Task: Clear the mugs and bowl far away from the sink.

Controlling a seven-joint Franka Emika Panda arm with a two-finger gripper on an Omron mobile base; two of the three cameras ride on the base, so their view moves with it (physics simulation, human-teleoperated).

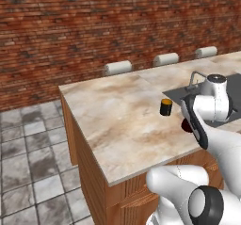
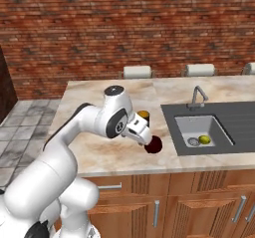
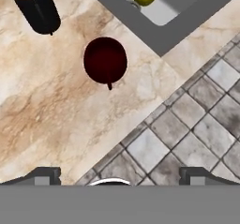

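Currently the claw (image 3: 119, 174) hangs above the front edge of the marble table (image 1: 117, 120), its two dark fingertips (image 3: 44, 175) spread wide with nothing between them. In the hand view the dark red mug (image 3: 105, 60) stands on the table just ahead of the claw, its small handle pointing toward the table edge; the black mug (image 3: 36, 6) with its yellow-orange inside stands near it, apart from it, farther from the edge. In the right base view the red mug (image 2: 155, 144) sits close to the front edge, just left of the sink (image 2: 219, 113), partly behind the arm's wrist, and the black mug (image 2: 144, 115) peeks out behind the arm. From the left base view the black mug (image 1: 165, 107) stands clear of the sink's dark surround (image 1: 176, 95), and the red mug (image 1: 187, 125) is mostly hidden by the arm. A small yellow-green round thing (image 2: 204, 140) lies in the basin beside the drain. Grey floor tiles (image 3: 197, 120) show below the table edge.
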